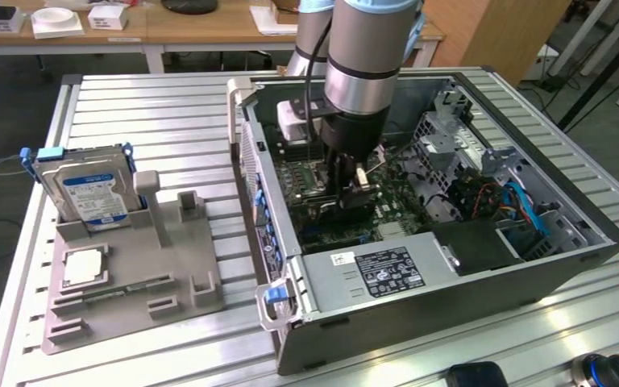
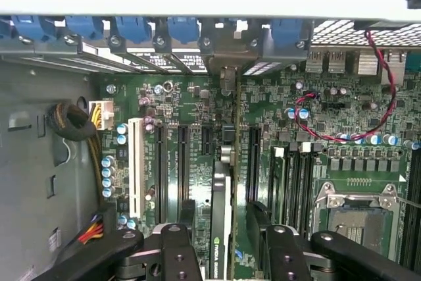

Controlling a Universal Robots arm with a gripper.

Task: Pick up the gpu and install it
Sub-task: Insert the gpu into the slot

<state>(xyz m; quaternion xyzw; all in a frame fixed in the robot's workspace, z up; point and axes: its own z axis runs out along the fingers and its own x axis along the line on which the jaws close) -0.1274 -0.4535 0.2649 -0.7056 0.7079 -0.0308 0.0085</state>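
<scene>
The gpu (image 2: 221,241) is a thin black card seen edge-on, standing upright over the green motherboard's (image 2: 184,103) expansion slots. Its greyish metal end (image 2: 228,78) reaches toward the blue slot clips (image 2: 184,29) at the case's rear wall. My gripper (image 2: 223,258) is part open around the gpu, one black finger (image 2: 174,255) on each side of the card. In the exterior view the gripper (image 1: 351,192) reaches down inside the open computer case (image 1: 567,266), with the gpu (image 1: 344,213) dark and low against the board; whether it sits in a slot I cannot tell.
A white slot (image 2: 136,166), an open CPU socket (image 2: 358,218) and a red-black cable (image 2: 388,97) flank the card. The power supply (image 1: 387,274) fills the case's near end. On the exterior view's left, a grey fixture (image 1: 170,274) holds a hard drive (image 1: 86,189) and a processor (image 1: 81,266).
</scene>
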